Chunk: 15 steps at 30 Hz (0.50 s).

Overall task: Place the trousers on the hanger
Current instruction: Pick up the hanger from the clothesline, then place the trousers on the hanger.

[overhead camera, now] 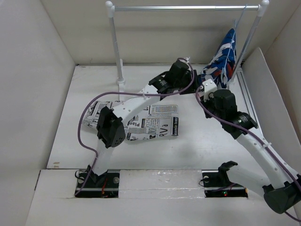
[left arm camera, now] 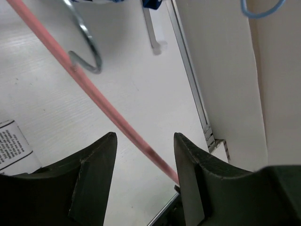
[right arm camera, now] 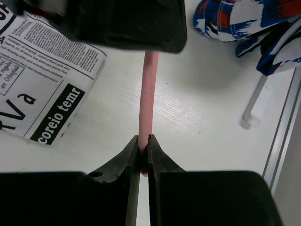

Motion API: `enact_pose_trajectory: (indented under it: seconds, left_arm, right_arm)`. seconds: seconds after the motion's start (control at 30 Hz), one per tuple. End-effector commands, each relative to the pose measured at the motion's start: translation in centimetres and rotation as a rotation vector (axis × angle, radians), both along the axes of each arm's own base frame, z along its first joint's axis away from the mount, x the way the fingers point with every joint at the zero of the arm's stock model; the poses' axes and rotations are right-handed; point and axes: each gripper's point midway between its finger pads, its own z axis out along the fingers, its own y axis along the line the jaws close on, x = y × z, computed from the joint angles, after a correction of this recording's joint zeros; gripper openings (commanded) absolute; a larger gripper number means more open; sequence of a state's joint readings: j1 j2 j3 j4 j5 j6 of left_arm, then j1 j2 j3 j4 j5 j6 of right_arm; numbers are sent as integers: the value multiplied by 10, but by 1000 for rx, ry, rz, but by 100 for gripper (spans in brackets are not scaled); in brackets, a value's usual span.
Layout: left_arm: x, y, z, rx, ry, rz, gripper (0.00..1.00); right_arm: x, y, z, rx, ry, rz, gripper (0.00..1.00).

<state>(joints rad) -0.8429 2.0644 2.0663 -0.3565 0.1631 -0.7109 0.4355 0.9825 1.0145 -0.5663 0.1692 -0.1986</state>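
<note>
1. Pinching the hanger [right arm camera: 149, 94] tight with the right gripper [right arm camera: 144, 137], one dark finger pressed on each side of the thin pink rod.
2. Gripping low on that rod in the right wrist view, with the rest of the rod running straight up and under the other gripper.
3. Spread apart on the left gripper [left arm camera: 144, 139], with a wide gap between its two dark fingers and nothing squeezed in them.
4. Showing through that gap, the same pink rod, slanting from the top left down to the finger on the right side of the picture. Hard to tell whether touching that finger or not.
5. Just beside the pink rod in the left wrist view, a bent grey metal hook [left arm camera: 99, 63].
6. Lying flat near the middle of the white table [overhead camera: 211, 146], the trousers [overhead camera: 157, 123], white with black newspaper words and pictures. Partly hidden under the left arm in the top view.
7. Not on the hanger yet: close to the pink rod, on its left in the right wrist view, but apart from it.
8. Hanging from the silver rail [overhead camera: 188, 7] at the back right, a blue, white and red cloth [overhead camera: 222, 59], just behind both grippers.
9. Close together at the back of the table, both grippers, on the one pink rod.
</note>
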Motion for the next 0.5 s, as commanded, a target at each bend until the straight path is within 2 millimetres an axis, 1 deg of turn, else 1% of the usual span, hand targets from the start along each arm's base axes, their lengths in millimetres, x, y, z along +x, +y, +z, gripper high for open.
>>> enact_pose_trajectory:
  seconds: [0.0,0.07,0.1,0.13,0.17,0.2,0.23,0.27,0.3,0.33,0.37,0.4,0.43,0.47]
  left_arm:
    - [-2,-15,4,-53,-11,0,47]
    - [-3,-17,-6,-51,19,5,44]
    - [-5,-17,-14,-49,35,2,41]
    - [-5,-19,-14,-67,35,-1,37]
    - [-12,-23,-12,-83,51,-15,31]
    - [-13,-22,-19,-76,62,-11,28]
    - [-18,-25,-19,-76,65,-18,23]
    - [-18,-24,-19,-75,67,-13,8]
    - [-24,-22,-18,-75,66,-5,0]
    - [-24,-22,-26,-70,78,-2,0]
    - [-28,-19,-17,-93,70,-3,0]
    - [-34,-13,-34,-77,99,1,0]
    - [-34,-13,-31,-98,86,0,0]
    - [-41,-6,-23,-121,77,-2,0]
  right_arm:
    - [-4,3,13,44,-56,-30,0]
    - [-9,9,16,62,-67,-13,0]
    - [-10,8,12,60,-61,-17,0]
    - [-13,10,11,58,-57,-12,0]
    - [-13,9,9,63,-48,-26,0]
    - [-16,12,5,61,-35,-22,0]
    - [-19,14,2,58,-25,-17,0]
    - [-21,17,2,68,-27,-14,0]
    - [-24,20,2,84,-32,-13,8]
    - [-25,19,-1,78,-27,-18,9]
    - [-28,21,-1,91,-25,-13,32]
    - [-30,21,-3,93,-17,-10,44]
    - [-35,23,-9,98,18,13,53]
    - [-42,22,-11,109,48,44,70]
